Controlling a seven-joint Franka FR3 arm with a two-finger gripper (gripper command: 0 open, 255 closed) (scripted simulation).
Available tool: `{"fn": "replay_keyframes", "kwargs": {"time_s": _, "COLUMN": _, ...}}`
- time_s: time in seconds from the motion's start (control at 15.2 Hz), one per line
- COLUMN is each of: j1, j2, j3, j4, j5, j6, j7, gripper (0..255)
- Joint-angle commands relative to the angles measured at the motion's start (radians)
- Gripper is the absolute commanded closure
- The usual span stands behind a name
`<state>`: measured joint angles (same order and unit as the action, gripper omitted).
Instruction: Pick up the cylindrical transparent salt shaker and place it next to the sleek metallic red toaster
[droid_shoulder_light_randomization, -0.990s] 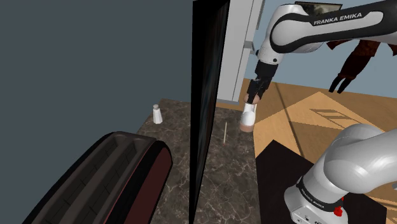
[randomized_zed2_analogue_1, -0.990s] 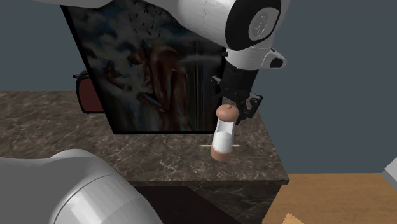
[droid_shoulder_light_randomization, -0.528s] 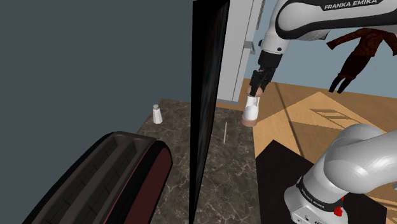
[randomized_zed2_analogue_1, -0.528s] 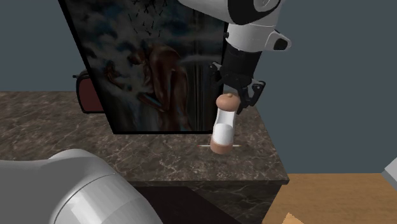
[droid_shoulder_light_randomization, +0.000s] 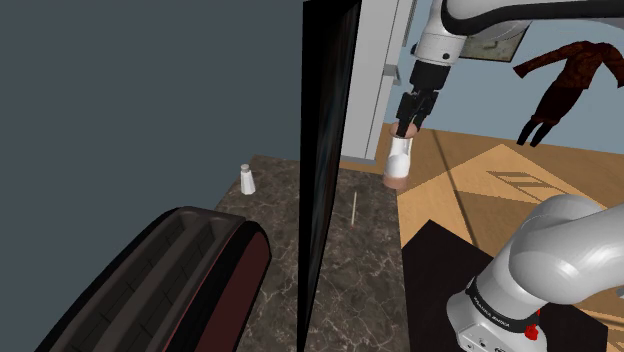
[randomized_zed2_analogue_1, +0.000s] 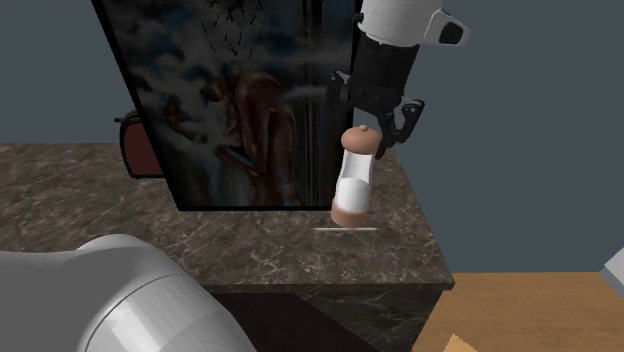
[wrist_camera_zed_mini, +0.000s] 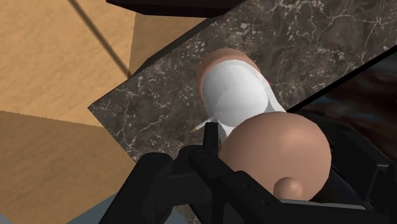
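The salt shaker (droid_shoulder_light_randomization: 398, 162) has a clear-white body with a tan cap and tan base. It hangs slightly tilted above the far corner of the dark marble counter (droid_shoulder_light_randomization: 350, 260), and my gripper (droid_shoulder_light_randomization: 407, 128) is shut on its cap from above. The second exterior view shows the shaker (randomized_zed2_analogue_1: 353, 185) lifted off the counter under the gripper (randomized_zed2_analogue_1: 380, 140). In the wrist view the tan cap sits between the black fingers of the gripper (wrist_camera_zed_mini: 280, 175), with the shaker body (wrist_camera_zed_mini: 238, 95) below it. The dark red toaster (droid_shoulder_light_randomization: 170, 280) lies at the shoulder view's lower left, its red edge (randomized_zed2_analogue_1: 135, 148) facing a panel.
A tall dark picture panel (droid_shoulder_light_randomization: 325, 150) stands upright on the counter between shaker and toaster. A small white shaker (droid_shoulder_light_randomization: 246, 179) stands beyond the toaster. A thin pale stick (droid_shoulder_light_randomization: 355, 207) lies on the marble below the lifted shaker. Wooden floor (droid_shoulder_light_randomization: 500, 180) lies past the counter edge.
The gripper has risen with the shaker clasped in it, lifting it off the counter and slightly toward the shoulder view's right.
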<state>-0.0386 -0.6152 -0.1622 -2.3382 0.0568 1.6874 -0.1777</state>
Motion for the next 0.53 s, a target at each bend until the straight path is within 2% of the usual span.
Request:
{"fn": "replay_keyframes", "kwargs": {"time_s": 0.0, "j1": 0.0, "j2": 0.003, "j3": -0.001, "j4": 0.031, "j5": 0.0, "j6": -0.028, "j7": 0.001, "gripper": 255}}
{"fn": "replay_keyframes", "kwargs": {"time_s": 0.46, "j1": 0.004, "j2": 0.018, "j3": 0.002, "j4": 0.135, "j5": 0.003, "j6": -0.118, "j7": 0.011, "gripper": 255}}
